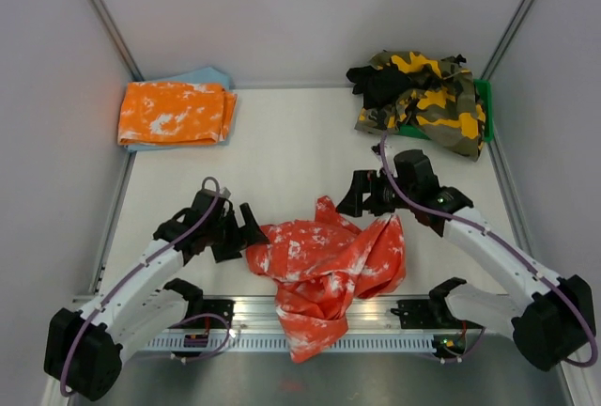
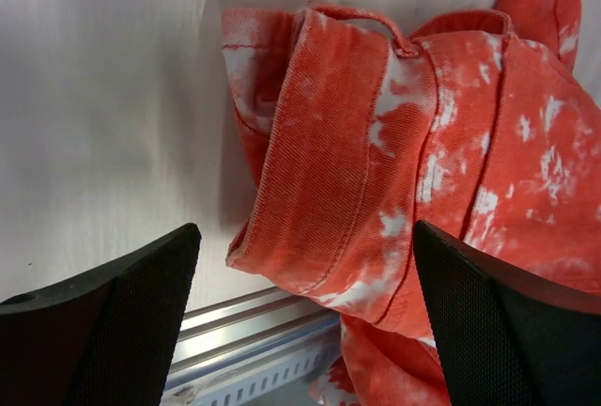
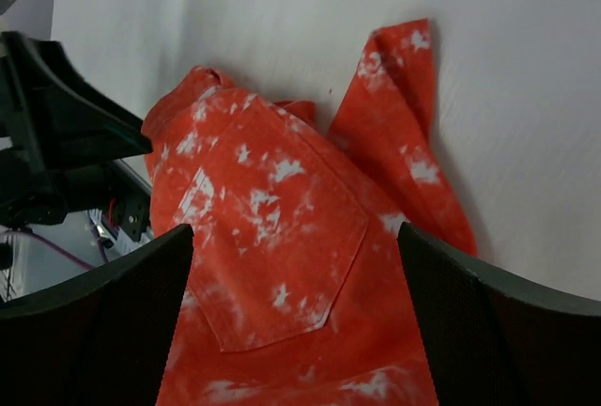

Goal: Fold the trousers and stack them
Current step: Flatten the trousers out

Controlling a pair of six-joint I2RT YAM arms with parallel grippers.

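Both of my tools stand with their fingers wide apart, and neither is clamped on anything. My left gripper (image 1: 250, 234) sits just beside the left edge of the red trousers (image 1: 324, 265). I cannot tell from above whether it touches the cloth. In its own wrist view, my left gripper (image 2: 305, 232) has the trousers (image 2: 357, 162) ahead of it and below. A stitched band with a small loop on top runs across the gap between my fingers (image 2: 103, 326).

My right gripper (image 1: 349, 195) hovers at the far right side of the heap. Through its wrist camera, my right gripper (image 3: 293, 232) frames the trousers (image 3: 272, 237) with a patch pocket facing up. One narrow end of the cloth points away from me, ahead and to the right.

The trousers are crumpled between my two tools. Their longer run goes from a peak ahead of my grippers back toward my bases, where the tail end lies over the metal rail (image 1: 235, 310). A shorter lobe spreads to the right, under my right gripper.

Well ahead of my left tool, a folded orange-and-white pair (image 1: 174, 113) lies on a pale blue cloth (image 1: 211, 75). Well ahead of my right tool sits a camouflage pile (image 1: 427, 96).
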